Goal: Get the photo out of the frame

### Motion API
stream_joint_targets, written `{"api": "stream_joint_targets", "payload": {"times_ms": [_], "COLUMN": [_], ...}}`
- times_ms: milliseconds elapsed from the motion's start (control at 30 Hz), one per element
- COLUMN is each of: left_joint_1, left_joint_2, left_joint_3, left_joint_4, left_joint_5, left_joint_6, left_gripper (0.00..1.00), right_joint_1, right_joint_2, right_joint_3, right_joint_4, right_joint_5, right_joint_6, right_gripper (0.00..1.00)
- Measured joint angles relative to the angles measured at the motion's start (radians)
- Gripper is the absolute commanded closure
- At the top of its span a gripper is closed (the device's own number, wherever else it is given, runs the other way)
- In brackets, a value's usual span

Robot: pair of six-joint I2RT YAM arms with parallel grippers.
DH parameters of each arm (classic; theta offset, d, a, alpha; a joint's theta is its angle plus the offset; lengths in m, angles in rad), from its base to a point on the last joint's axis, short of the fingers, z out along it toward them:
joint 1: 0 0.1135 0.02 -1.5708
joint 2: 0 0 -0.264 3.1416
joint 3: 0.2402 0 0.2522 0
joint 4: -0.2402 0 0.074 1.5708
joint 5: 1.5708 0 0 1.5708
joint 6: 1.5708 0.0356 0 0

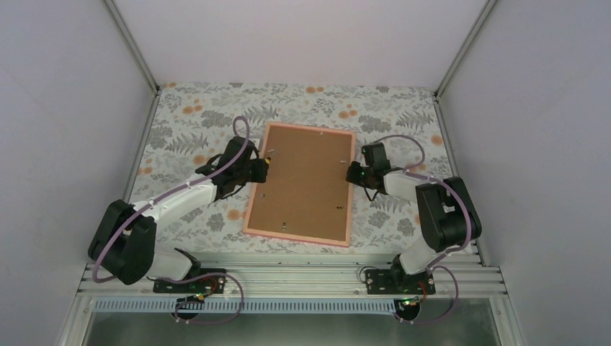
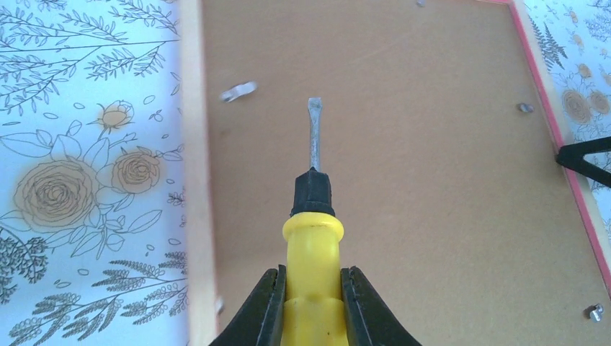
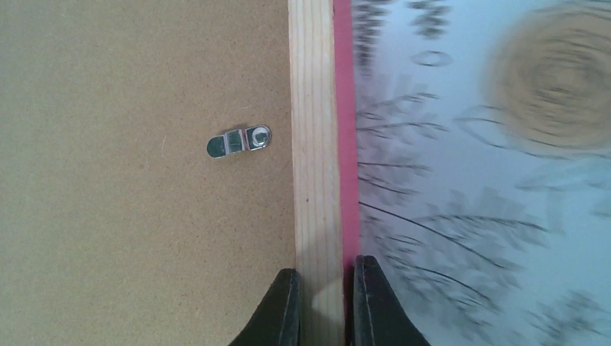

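The frame [image 1: 351, 216] lies face down on the floral cloth, its brown backing board [image 1: 302, 184] up. The photo is hidden under the board. My left gripper [image 1: 256, 168] is shut on a yellow-handled screwdriver [image 2: 312, 238]. The blade tip [image 2: 314, 104] is over the board, just right of a metal tab [image 2: 238, 91] near the frame's left rail. My right gripper [image 3: 326, 277] is closed across the frame's right wooden rail [image 3: 313, 144], one finger on the inner side and one on the pink outer edge [image 3: 344, 144]. It shows in the top view [image 1: 354, 173] at the frame's right side.
A metal tab [image 3: 239, 141] sits on the board beside the right rail. More tabs [image 2: 525, 108] [image 2: 595, 311] sit along the other rails. The floral cloth [image 1: 194, 115] surrounds the frame. White walls enclose the table on three sides.
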Motion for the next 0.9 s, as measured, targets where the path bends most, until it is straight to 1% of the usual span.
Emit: {"api": "stream_joint_targets", "payload": {"times_ms": [100, 233, 367, 467, 700, 900], "left_joint_1": [0.000, 0.000, 0.000, -0.002, -0.013, -0.027], "left_joint_2": [-0.023, -0.045, -0.068, -0.090, -0.115, -0.120], "left_joint_3": [-0.007, -0.014, -0.020, -0.025, -0.025, -0.025], "left_joint_4": [-0.010, -0.020, -0.029, -0.036, -0.047, -0.049], "left_joint_5": [0.000, 0.000, 0.002, 0.005, 0.012, 0.016], "left_joint_6": [-0.001, -0.003, -0.006, -0.009, -0.017, -0.026], "left_gripper": [0.98, 0.98, 0.98, 0.98, 0.98, 0.98], "right_joint_1": [-0.028, -0.037, -0.036, -0.031, -0.011, 0.057], "right_joint_2": [-0.047, -0.086, -0.136, -0.171, -0.279, -0.328], "right_joint_3": [-0.044, -0.054, -0.079, -0.118, -0.201, -0.227], "right_joint_4": [-0.010, -0.033, -0.056, -0.085, -0.164, -0.215], "right_joint_5": [0.016, 0.003, -0.034, -0.055, -0.087, -0.133], "right_joint_6": [0.016, 0.016, -0.011, -0.026, -0.063, -0.071], "right_gripper": [0.81, 0.68, 0.60, 0.57, 0.54, 0.52]}}
